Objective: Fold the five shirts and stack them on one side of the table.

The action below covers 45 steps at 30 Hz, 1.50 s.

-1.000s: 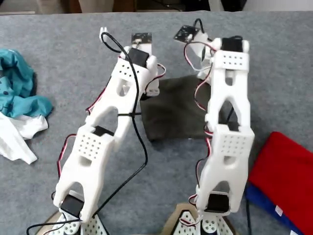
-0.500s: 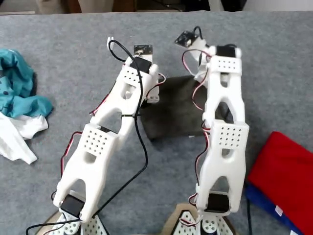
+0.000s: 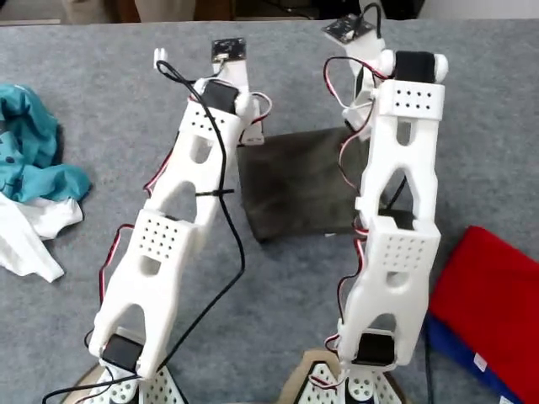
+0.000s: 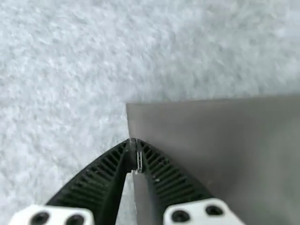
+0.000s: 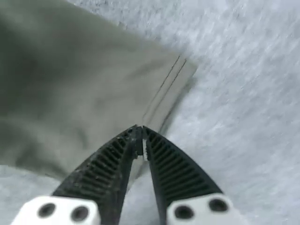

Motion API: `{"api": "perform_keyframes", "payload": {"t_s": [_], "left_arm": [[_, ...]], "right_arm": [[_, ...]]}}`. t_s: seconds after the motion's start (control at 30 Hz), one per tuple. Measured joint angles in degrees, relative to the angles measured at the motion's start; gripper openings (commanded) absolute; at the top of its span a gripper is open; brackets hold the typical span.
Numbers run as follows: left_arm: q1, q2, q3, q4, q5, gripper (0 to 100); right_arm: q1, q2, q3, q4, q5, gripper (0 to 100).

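We saw the dark shirt [image 3: 295,181] lying flat on the grey table [image 3: 109,76], folded into a rough rectangle, btwn the two arms. The left arm [image 3: 181,202] and right arm [image 3: 400,202] were both stretched out alongside it, w/ their wrists over its far edge, one at each far corner.

In the left wrist view the left gripper [image 4: 135,151] was clenched. Its black ribbed fingers [image 4: 105,180] met at the tips, and a thin edge of the dark shirt ran on beneath them. We took it as hovering over the cloth just beside the corner. The fabric there looked smooth.

In the right wrist view the right gripper [image 5: 140,133] was likewise squeezed tight. The shirt's stitched hem passed beneath its fingers, near the other far corner. The cloth on that side showed soft creases.

Re the other garments: a teal shirt [image 3: 34,160] sat crumpled at the table's edge, out beyond the left arm. A white shirt [image 3: 29,236] lay loose against it, nearer the arm bases.

On the right arm's side, a folded red shirt [image 3: 493,303] lay on top of a blue shirt [image 3: 445,352], whose edge stuck out underneath. Both were well apart from the dark shirt.
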Motion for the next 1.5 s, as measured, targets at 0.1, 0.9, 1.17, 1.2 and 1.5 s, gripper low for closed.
{"api": "perform_keyframes", "payload": {"t_s": [0.1, 0.9, 1.17, 1.2, 1.5], "left_arm": [[0.0, 2.4, 0.0, -1.1, 0.0, 3], [-0.2, 8.7, -3.4, -0.6, 2.0, 14], [0.0, 8.9, -8.3, 3.2, 2.0, 19], [0.0, 8.9, -8.3, 3.3, 2.0, 19], [-0.2, 8.9, -8.3, 3.3, 2.0, 19]], "right_arm": [[0.2, -4.0, 8.1, 0.0, -2.3, 0.6], [5.2, -28.3, 59.7, -22.8, -3.9, 15.0], [5.2, -31.9, 60.2, -20.7, -4.6, 26.4], [5.2, -31.9, 60.7, -20.7, -4.9, 26.4], [5.2, -31.5, 66.1, -26.5, -9.1, 26.7]]}}
